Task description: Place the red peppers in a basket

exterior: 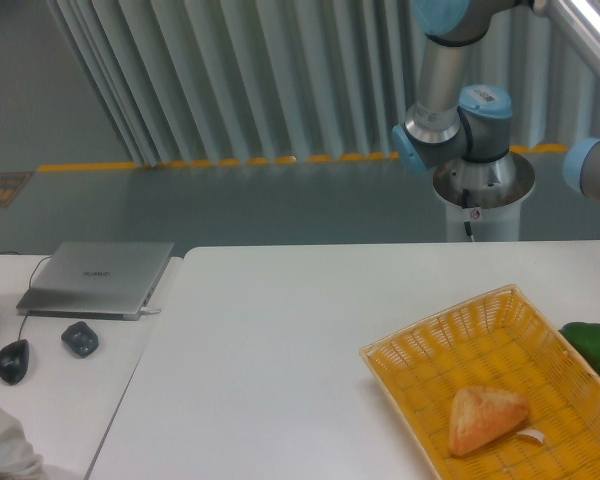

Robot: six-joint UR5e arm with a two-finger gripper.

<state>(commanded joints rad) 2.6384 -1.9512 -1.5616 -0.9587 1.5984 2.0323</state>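
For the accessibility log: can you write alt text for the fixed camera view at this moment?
A yellow woven basket holding a tan bread piece sits at the right of a white table, a green pepper just beyond its right rim. The robot arm rises behind; laptop and mouse lie left.

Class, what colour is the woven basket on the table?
Bright yellow-orange; the basket shows clearly in the fixed camera view.
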